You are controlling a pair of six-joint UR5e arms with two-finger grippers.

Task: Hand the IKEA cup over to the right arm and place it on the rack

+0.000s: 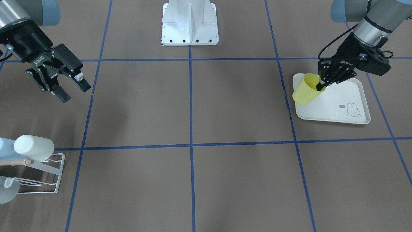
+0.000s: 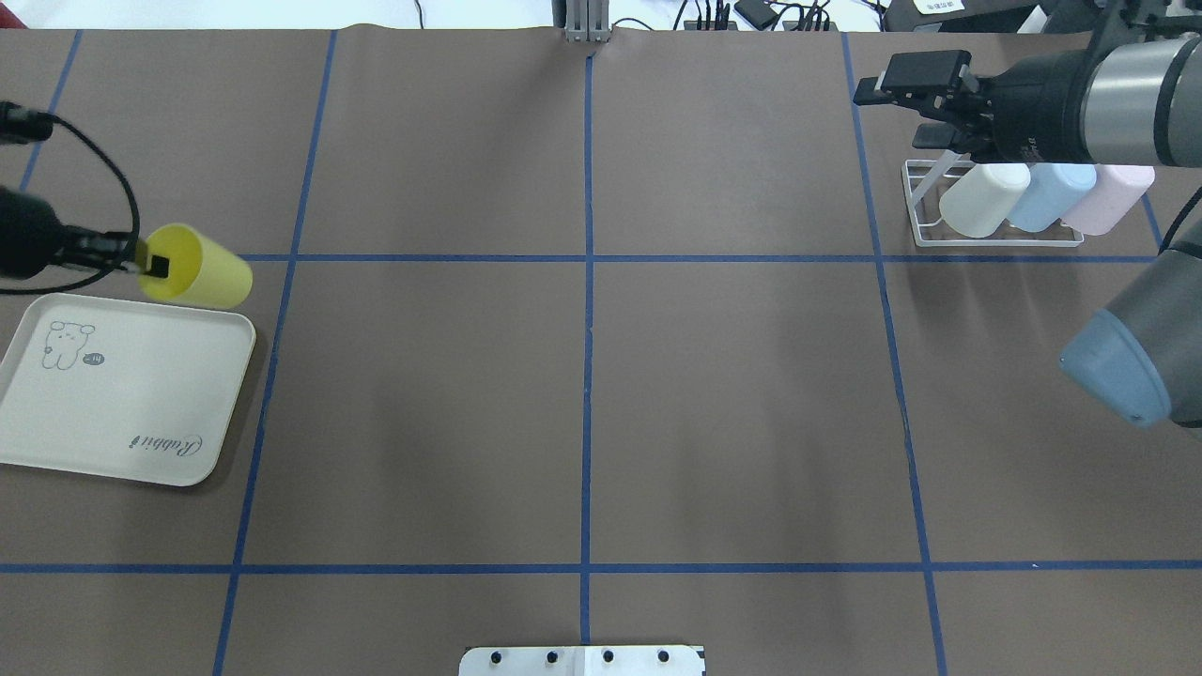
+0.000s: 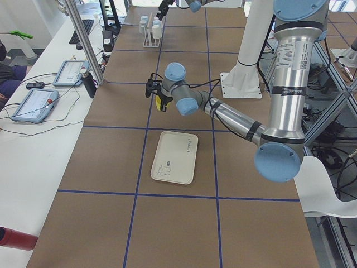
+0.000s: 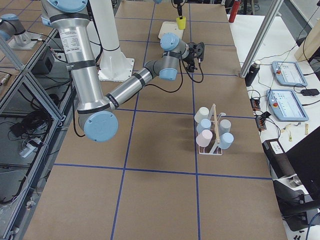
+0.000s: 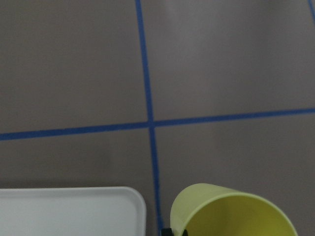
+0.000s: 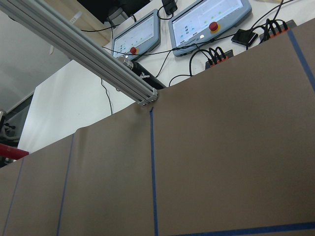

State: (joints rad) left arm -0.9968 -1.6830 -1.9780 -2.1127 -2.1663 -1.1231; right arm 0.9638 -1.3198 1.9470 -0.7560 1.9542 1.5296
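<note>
The yellow IKEA cup (image 1: 305, 94) is held tilted on its side in the air, over the far-left corner of the tray. My left gripper (image 1: 322, 85) is shut on its rim, with one finger inside the mouth. The cup also shows in the overhead view (image 2: 202, 270) and the left wrist view (image 5: 231, 211). My right gripper (image 1: 74, 91) is open and empty, hovering above the table near the white wire rack (image 1: 59, 175). In the overhead view the right gripper (image 2: 894, 115) sits just above the rack (image 2: 925, 235).
The rack holds a white cup (image 2: 981, 199), a pale blue cup (image 2: 1050, 195) and a pink cup (image 2: 1113, 195). The cream rabbit-print tray (image 2: 122, 413) lies at the table's left end. The robot's white base (image 1: 190, 22) stands at mid-table edge.
</note>
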